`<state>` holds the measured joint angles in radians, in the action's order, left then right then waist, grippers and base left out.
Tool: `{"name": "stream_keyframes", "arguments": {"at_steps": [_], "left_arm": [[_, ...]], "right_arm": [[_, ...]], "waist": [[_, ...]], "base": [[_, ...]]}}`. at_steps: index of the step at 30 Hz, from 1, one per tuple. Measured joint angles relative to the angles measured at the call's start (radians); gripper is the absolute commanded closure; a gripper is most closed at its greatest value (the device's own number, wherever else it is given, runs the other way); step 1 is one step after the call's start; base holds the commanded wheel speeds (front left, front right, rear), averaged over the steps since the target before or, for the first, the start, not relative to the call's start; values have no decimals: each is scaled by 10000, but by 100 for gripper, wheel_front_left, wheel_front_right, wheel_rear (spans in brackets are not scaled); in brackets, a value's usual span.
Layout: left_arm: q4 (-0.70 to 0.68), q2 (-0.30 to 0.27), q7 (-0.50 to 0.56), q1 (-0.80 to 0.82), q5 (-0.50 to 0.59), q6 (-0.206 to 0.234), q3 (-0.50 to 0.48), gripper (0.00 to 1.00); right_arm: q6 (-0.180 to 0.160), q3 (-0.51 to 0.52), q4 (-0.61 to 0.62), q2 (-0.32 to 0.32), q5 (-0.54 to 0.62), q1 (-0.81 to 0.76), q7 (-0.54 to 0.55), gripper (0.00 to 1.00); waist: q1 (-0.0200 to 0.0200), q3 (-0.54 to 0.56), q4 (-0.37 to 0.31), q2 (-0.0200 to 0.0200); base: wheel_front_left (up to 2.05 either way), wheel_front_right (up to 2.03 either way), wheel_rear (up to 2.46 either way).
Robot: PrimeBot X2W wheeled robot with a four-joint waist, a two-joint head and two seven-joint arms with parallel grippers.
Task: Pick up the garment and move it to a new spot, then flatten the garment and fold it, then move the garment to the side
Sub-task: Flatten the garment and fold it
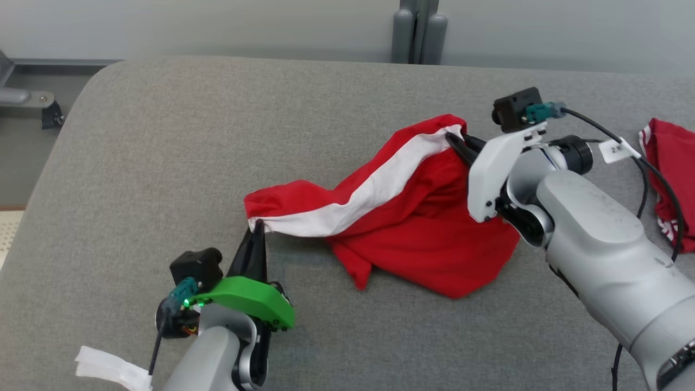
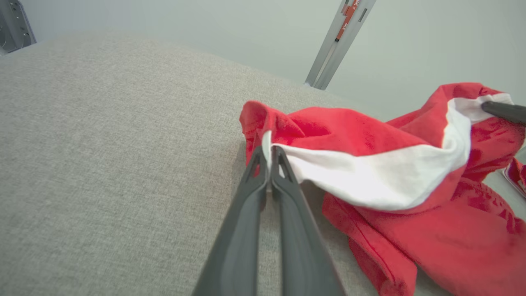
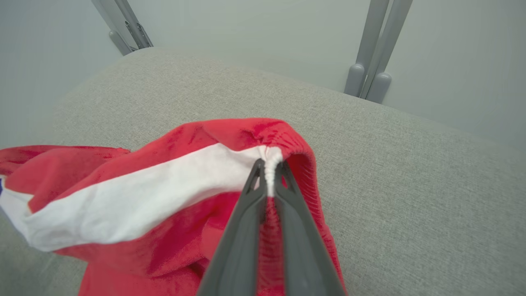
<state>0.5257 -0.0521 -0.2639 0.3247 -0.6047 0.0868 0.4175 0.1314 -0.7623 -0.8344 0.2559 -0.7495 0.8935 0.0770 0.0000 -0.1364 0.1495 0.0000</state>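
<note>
Two grips hold the garment: the left end effector is clenched on the near-left end of its white stripe, and the right end effector on the far-right end. Its long axis runs slantwise between them, with red cloth sagging onto the counter. Flattening likely means drawing those ends apart.

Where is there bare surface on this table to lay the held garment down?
The widest bare patch of the grey table lies far left, between its rounded edge and the red garment. The right side is crowded: right gripper, its cable and a second red garment.
</note>
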Motion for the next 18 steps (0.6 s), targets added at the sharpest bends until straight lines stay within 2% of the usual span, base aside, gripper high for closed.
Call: {"name": "stream_keyframes", "arguments": {"at_steps": [5,10,14,18], "left_arm": [[-940,-192,0,107,190,-290,-675,100],[-2274,-389,2,84,261,-343,-974,100],[-3917,-757,326,66,247,-247,-1147,100],[-5820,-1172,892,114,309,-36,-1254,100]], "right_arm": [[0,88,1701,1035,-963,-1144,-696,100],[-2,715,3733,2019,-1751,-2509,-1083,100],[0,1592,5804,2792,-1879,-3514,-1135,100],[0,2972,7912,3333,-1595,-4559,-855,100]], "waist": [[0,483,-326,0],[0,1044,-677,0],[0,1447,-1047,0],[0,1804,-1414,0]], "base": [[0,0,0],[0,0,0],[0,0,0],[0,0,0]]}}
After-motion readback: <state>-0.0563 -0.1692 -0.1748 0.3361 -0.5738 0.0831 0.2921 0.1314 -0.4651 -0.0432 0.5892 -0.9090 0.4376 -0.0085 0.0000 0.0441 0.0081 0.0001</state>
